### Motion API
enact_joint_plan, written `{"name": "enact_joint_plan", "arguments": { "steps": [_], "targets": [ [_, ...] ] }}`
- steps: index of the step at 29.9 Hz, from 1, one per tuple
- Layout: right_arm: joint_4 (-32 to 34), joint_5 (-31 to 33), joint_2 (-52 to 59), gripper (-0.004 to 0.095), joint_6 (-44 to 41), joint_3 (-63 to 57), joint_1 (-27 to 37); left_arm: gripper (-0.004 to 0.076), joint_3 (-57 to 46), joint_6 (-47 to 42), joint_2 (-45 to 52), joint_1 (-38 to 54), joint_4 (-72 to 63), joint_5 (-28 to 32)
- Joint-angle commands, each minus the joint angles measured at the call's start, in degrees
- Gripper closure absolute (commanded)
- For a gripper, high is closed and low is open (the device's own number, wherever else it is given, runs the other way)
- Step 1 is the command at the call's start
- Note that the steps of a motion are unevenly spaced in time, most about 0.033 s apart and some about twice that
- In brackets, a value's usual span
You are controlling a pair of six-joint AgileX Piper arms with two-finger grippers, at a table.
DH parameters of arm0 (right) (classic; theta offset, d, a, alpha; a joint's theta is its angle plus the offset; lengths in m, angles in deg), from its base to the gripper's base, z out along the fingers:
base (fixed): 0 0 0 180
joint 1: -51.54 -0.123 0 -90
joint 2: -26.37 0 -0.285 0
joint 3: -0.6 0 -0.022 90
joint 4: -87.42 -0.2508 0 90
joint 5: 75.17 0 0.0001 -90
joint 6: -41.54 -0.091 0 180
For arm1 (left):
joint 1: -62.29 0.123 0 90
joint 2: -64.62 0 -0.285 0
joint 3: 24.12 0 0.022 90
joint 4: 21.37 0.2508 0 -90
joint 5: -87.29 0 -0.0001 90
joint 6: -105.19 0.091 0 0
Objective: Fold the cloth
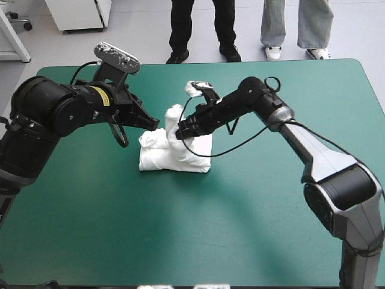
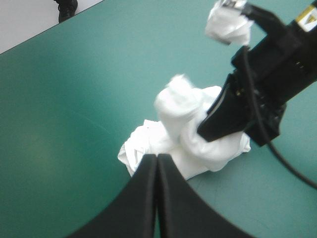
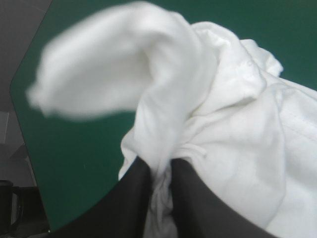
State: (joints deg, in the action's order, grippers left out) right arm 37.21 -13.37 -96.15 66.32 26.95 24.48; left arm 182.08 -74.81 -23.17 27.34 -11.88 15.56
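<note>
The left tool hung just left of the T-shirt. Its two black fingers were pressed together into one pointed arch, with nothing between them. The tip pointed at the T-shirt's left side and was well above the cloth. It did not touch the cloth.

The T-shirt was a white, crumpled bundle, partly folded, resting on the teal-green table around its middle. The lower part of the T-shirt lay flat on the cover as a roughly square pad. From the top of this pad a thick tongue of cloth stood up, rounded at its end and leaning slightly toward the left tool.

The right tool sat over the T-shirt's upper right part, with its arm reaching in from the T-shirt's right. Its black fingers were almost together, with only a thin fold of the white cloth pinched between them. From that pinch the cloth rose ahead of the tool into the raised tongue, and the rest of the T-shirt spread out beside and under the fingers. In the left wrist view the right tool pressed against the T-shirt just beside the upright tongue.
</note>
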Motion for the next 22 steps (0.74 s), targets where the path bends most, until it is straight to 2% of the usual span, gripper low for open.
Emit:
{"name": "enact_joint_plan", "arguments": {
  "steps": [1,3,6,13,19,22],
  "targets": [
    [-4.44,0.64,0.62,0.0587,0.66,4.97,-1.76,0.0733,1.75,-0.99,2.25,-0.33,0.38,-2.06],
    [-4.33,1.91,-0.56,0.0439,0.66,6.85,-2.27,0.0733,1.75,-0.99,2.25,-0.33,0.38,-2.06],
    [-3.54,3.34,-0.81,0.0325,0.66,8.68,-2.31,0.0733,1.75,-0.99,2.25,-0.33,0.38,-2.06],
    [3.45,9.18,-0.06,0.0325,-1.95,13.41,1.81,0.0733,1.75,-0.99,2.64,-0.33,0.38,-2.06],
    [17.72,9.7,5.21,0.0325,-7.95,10.72,7.28,0.0733,1.84,-1.07,4.39,-0.33,0.26,-2.06],
    [21.24,9.7,8.18,0.0325,-9.13,6.65,9.11,0.0733,1.84,-1.07,5.71,-0.33,0.67,-2.06]
  ]
}}
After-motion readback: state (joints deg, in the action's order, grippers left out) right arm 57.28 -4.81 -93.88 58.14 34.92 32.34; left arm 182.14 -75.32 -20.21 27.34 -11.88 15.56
